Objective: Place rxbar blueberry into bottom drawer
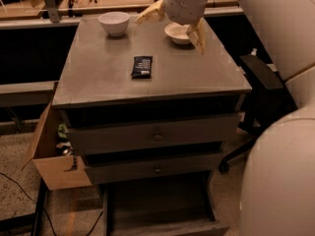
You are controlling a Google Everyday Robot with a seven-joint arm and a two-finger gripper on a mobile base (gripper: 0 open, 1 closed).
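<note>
Looking down from the camera view, a grey cabinet (pixel 98 77) stands with three drawers in its front. On its flat top lies the rxbar blueberry (pixel 141 66), a dark wrapper with pale print, lying flat near the middle of the top and touching nothing else.

Behind it, toward the back left edge, sits a white bowl (pixel 113 22). Toward the back right sits a shallow bowl (pixel 177 35), partly covered by the gripper (pixel 171 34), which hangs high above the cabinet top. The jaws are spread wide and hold nothing: one finger points left toward the white bowl, the other points down and right past the shallow bowl. The gripper is well apart from the bar, behind it and to its right.

Below the top, the upper drawer (pixel 155 134) and the middle drawer (pixel 157 168) each show a small knob and are pushed in. The bottom drawer (pixel 157 203) is pulled out toward the viewer, its dark inside showing.

A cardboard box (pixel 49 161) leans against the cabinet's left side. A black office chair (pixel 261 73) stands to the right. The robot's pale arm (pixel 280 181) fills the right edge.
</note>
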